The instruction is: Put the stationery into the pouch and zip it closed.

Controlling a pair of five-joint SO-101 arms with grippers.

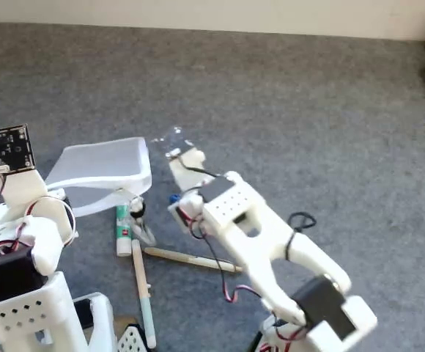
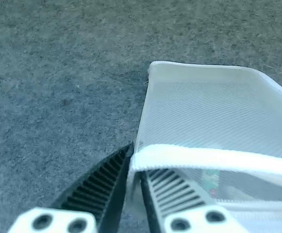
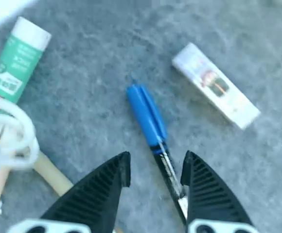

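Note:
A white mesh pouch [image 1: 102, 170] lies open-mouthed at the left, and my left gripper [image 2: 133, 165] is shut on its rim [image 2: 214, 159]. My right gripper [image 3: 156, 162] hangs open just above a blue pen [image 3: 148, 116] on the carpet, one finger on either side of the pen's dark end. A white eraser [image 3: 216, 87] lies beyond the pen. A green glue stick [image 1: 123, 229] lies by the pouch mouth and shows through the mesh [image 2: 209, 182]. A wooden pencil [image 1: 190, 260] and a pale pen [image 1: 143, 293] lie nearer the arms' bases.
Grey carpet [image 1: 330, 110] covers the whole table, with open room to the back and right. A white looped object [image 3: 9, 131] rests beside the glue stick [image 3: 14, 60]. The right arm [image 1: 271, 249] reaches over the wooden pencil.

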